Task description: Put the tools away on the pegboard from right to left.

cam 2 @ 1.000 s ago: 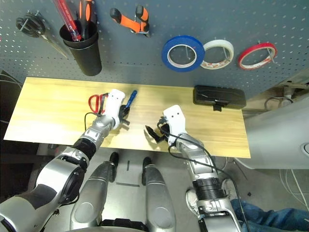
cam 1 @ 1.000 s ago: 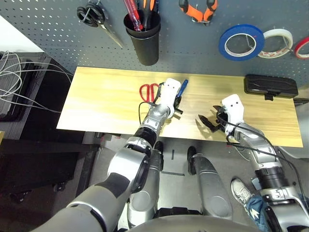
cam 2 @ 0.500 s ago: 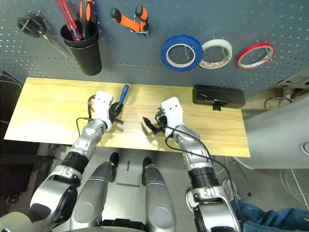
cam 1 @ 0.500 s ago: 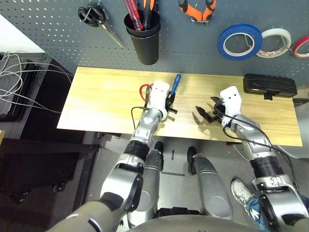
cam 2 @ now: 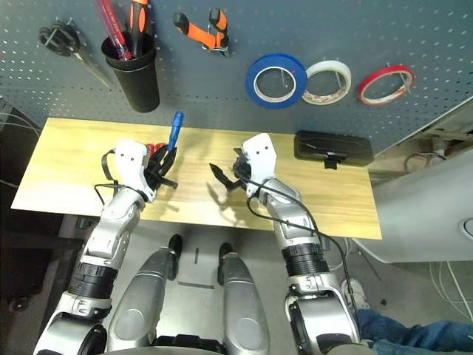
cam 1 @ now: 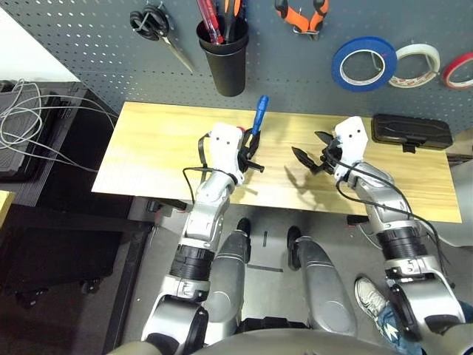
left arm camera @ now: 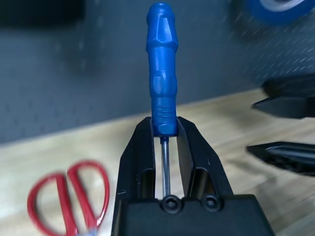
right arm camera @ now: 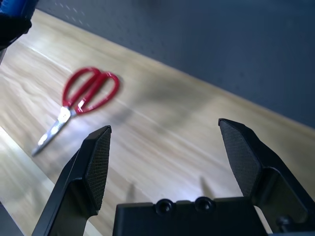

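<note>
We see L fingers (left arm camera: 165, 147) clamped on slim ribbed blue screwdriver (left arm camera: 162, 73); R fingers (right arm camera: 172, 157) apart over pale wood-grain surface (right arm camera: 162, 132); red-looped scissors (right arm camera: 81, 101) flat.

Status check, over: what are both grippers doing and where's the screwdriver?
Left gripper shut on blue-handled screwdriver, lifted, handle up. Right gripper open, empty. Red-handled scissors flat on table. Nothing blocking the black cup.

I see a bright blue moulded plastic screwdriver handle (left arm camera: 162, 69) between my left gripper's (left arm camera: 163, 129) matte black fingers (left arm camera: 138, 152). Glossy red-handled scissors (right arm camera: 79, 102) show against the pale yellow wood-grain tabletop (cam 1: 162, 151). Behind is the dark grey-blue pegboard (cam 1: 89, 44), dotted with small holes.
</note>
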Controlling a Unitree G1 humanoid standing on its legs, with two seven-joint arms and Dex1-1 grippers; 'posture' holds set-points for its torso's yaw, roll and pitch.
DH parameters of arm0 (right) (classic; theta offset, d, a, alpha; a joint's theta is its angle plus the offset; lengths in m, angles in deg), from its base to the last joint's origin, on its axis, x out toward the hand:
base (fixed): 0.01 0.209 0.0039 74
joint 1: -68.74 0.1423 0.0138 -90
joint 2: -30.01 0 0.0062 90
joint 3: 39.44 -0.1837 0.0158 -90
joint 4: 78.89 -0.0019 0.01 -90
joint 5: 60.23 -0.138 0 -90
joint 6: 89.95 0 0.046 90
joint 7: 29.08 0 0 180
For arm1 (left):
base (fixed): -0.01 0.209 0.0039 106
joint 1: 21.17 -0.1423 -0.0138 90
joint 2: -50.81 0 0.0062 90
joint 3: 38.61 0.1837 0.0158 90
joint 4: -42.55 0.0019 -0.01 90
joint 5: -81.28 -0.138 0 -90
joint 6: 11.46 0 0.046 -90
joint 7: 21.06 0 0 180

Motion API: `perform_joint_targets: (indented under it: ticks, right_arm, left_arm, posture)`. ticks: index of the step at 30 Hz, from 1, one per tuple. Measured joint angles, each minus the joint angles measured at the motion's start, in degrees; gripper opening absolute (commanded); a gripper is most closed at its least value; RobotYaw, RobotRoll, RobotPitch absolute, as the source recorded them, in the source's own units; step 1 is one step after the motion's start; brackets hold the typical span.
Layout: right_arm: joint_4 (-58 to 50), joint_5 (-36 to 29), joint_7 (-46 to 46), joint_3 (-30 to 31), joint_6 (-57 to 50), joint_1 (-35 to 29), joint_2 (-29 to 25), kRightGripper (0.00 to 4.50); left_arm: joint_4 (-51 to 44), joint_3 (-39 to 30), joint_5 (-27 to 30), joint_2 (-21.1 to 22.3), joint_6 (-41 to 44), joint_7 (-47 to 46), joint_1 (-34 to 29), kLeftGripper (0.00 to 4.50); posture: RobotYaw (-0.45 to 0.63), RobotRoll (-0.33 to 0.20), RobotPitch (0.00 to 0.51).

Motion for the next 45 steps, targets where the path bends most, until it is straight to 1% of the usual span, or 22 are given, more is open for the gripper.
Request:
perform_joint_targets:
  ticks: [4,9,15,20,26,29,30,36,40,42,45]
  right_arm:
    - [0.0,-0.05,-0.52,0.01,0.79,1.08,0.62,4.5]
    - [0.0,-0.65,-0.7,0.04,1.19,2.97,1.88,4.5]
    - [0.2,-0.79,-0.8,0.05,1.66,4.35,2.5,4.5]
    - [0.62,-0.97,-1.38,0.05,2.6,5.72,3.03,4.5]
    - [1.41,-1.57,-2.41,0.18,3.12,7.22,4.45,4.5]
    - [2.14,-1.62,-2.62,0.18,3.4,7.73,4.62,4.5]
    - [2.23,-1.62,-2.64,0.18,3.43,7.75,4.66,4.5]
    - [2.27,-1.72,-3.26,0.44,3.54,7.75,5.37,4.5]
    - [2.2,-1.73,-3.28,0.53,3.65,7.77,5.75,4.5]
    - [2.2,-1.73,-3.28,0.55,3.74,7.78,5.96,4.5]
    - [2.17,-1.73,-3.28,0.56,3.84,7.79,6.14,4.5]
  left_arm:
    - [-2.64,0.43,1.22,0.63,-0.88,1.35,0.12,0.54]
    - [-5.62,0.75,3.46,0.68,-3.49,3.38,2.21,0.54]
    - [-5.76,0.13,4.79,1.01,-4.44,3.41,4.9,0.54]
    - [-5.8,-1.87,6.06,1.64,-7.28,2.78,7.64,0.54]
    - [-5.77,-4.78,7.58,2.08,-10.0,1.03,14.22,0.54]
    - [-4.92,-6.77,8.46,3.13,-10.81,0.42,18.91,0.54]
    - [-4.73,-7.06,8.55,3.28,-10.99,0.33,19.55,0.54]
    - [3.5,-12.53,12.15,4.39,-12.17,-1.44,28.27,0.54]
    - [11.89,-15.22,13.47,4.96,-15.03,-1.63,33.38,0.54]
    - [18.38,-16.44,13.78,5.31,-17.98,-1.52,36.79,0.54]
    - [25.29,-17.47,13.96,5.34,-21.43,-1.42,39.86,0.54]
  posture:
    - [0.08,0.0,0.301]
    - [0.08,0.0,0.301]
    - [0.08,0.0,0.3]
    - [0.08,0.0,0.293]
    - [0.09,0.0,0.289]
    - [0.09,0.0,0.287]
    - [0.09,0.0,0.287]
    - [0.09,0.0,0.285]
    - [0.08,0.0,0.283]
    - [0.08,0.0,0.282]
    - [0.07,0.0,0.281]
